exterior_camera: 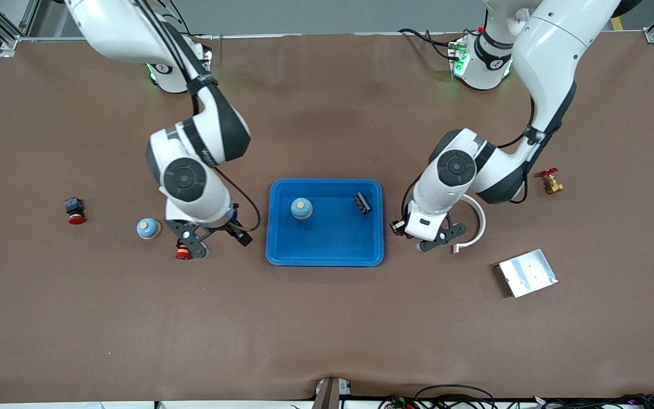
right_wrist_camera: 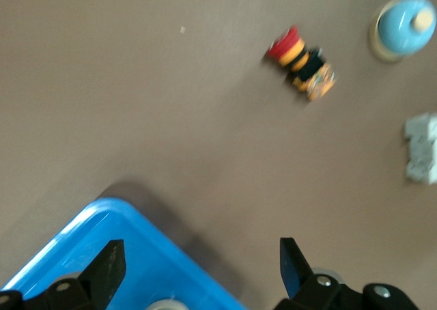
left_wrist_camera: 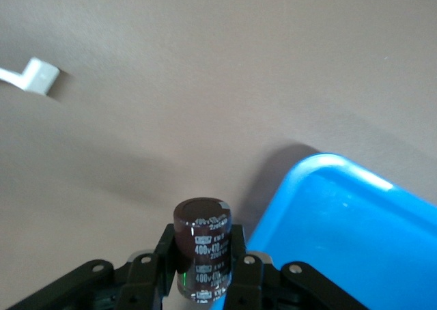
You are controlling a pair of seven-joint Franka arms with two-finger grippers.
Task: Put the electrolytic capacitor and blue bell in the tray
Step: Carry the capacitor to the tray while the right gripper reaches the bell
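Note:
The bright-blue tray (exterior_camera: 327, 250) lies mid-table. Inside it stand a blue bell (exterior_camera: 301, 208) and a small black part (exterior_camera: 362, 203). A second blue bell (exterior_camera: 149, 228) stands on the table toward the right arm's end and also shows as the bell (right_wrist_camera: 407, 26) in the right wrist view. My left gripper (exterior_camera: 439, 238) hangs over the bare table just off the tray's rim (left_wrist_camera: 321, 163). That gripper (left_wrist_camera: 202, 265) is shut on a dark-brown electrolytic capacitor (left_wrist_camera: 202, 242), held upright. My right gripper (exterior_camera: 219, 241) is open and empty; it (right_wrist_camera: 201, 262) hovers over the table beside the tray.
A red-and-orange push button (exterior_camera: 182, 253) lies under the right hand, seen as the button (right_wrist_camera: 300, 61). A white curved piece (exterior_camera: 477, 224) and a silver plate (exterior_camera: 527, 272) lie near the left gripper. A brass valve (exterior_camera: 551, 183) and a black-and-red button (exterior_camera: 74, 210) sit toward the table's ends.

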